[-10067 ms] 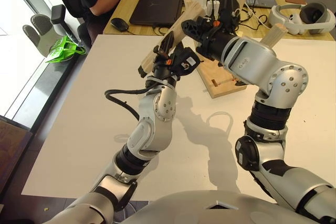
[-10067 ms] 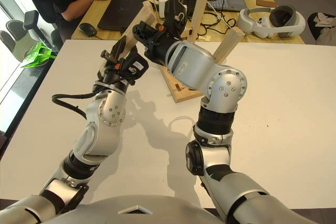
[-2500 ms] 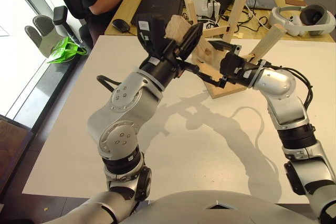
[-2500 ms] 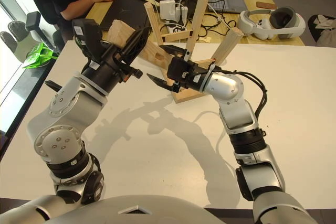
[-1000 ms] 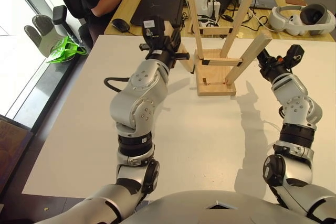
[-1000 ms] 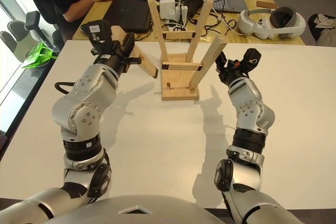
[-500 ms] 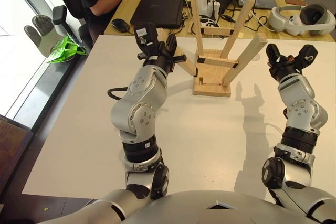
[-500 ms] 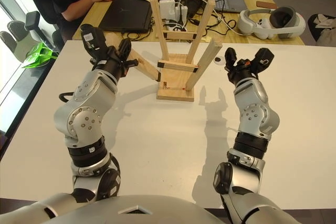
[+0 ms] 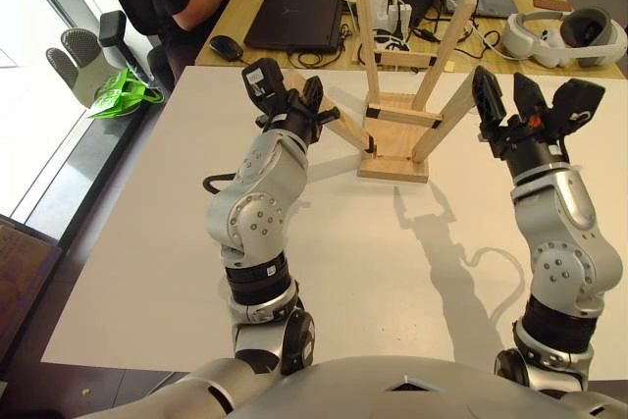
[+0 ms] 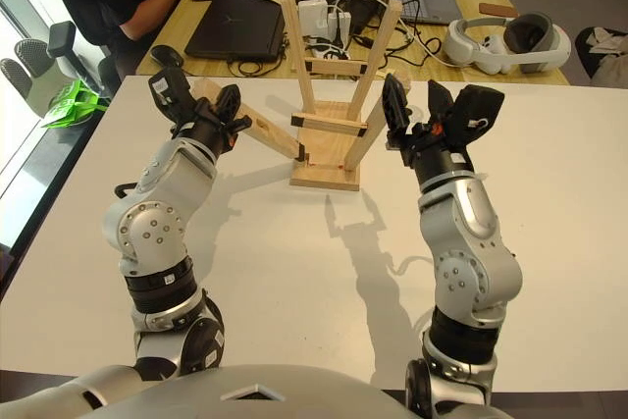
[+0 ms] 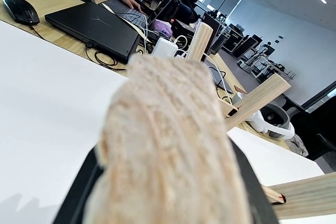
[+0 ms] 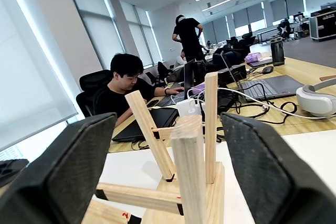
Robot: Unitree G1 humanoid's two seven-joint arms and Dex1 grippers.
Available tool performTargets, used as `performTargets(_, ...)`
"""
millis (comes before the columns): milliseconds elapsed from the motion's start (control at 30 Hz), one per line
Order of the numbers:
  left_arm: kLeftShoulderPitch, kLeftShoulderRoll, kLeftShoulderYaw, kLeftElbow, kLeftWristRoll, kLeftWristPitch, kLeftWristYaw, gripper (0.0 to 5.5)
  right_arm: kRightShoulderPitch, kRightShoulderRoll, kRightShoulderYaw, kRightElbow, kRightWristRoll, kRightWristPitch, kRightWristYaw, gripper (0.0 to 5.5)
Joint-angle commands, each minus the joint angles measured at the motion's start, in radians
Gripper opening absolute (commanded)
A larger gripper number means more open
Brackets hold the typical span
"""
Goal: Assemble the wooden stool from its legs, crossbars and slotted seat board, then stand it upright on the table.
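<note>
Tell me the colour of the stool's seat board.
Pale natural wood. The seat board shows best in the left eye view.

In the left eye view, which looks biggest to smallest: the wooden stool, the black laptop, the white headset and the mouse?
1. wooden stool, biggest
2. black laptop and white headset: they look about alike, so I won't rank them
3. mouse, smallest

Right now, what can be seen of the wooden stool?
The stool is pale, bare wood, upside down: its seat board lies on the white table, four legs splay upward, joined by crossbars. The left hand is shut on one leaning leg; the open right hand is just short of the tip of the right leg.
</note>
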Motion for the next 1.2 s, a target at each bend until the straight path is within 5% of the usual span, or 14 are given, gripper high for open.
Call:
performTargets(33, 0.084, -0.132, -0.012, 0.045, -0.018, -0.044, 0.024, 1.01, 0.013, -0.038, 0.020, -0.065, 0.004, 0.028, 0.014, 3.71)
performTargets(400, 0.045, -0.020, -0.125, 0.171, 0.046, -0.110, -0.025, 1.01, 0.005, -0.025, 0.078, -0.120, 0.005, 0.021, 0.005, 3.71)
performTargets(1200, -0.002, 0.083, -0.095, 0.127, 0.115, -0.026, -0.100, 1.01, 0.001, -0.023, 0.062, -0.109, 0.043, 0.041, -0.008, 3.71)
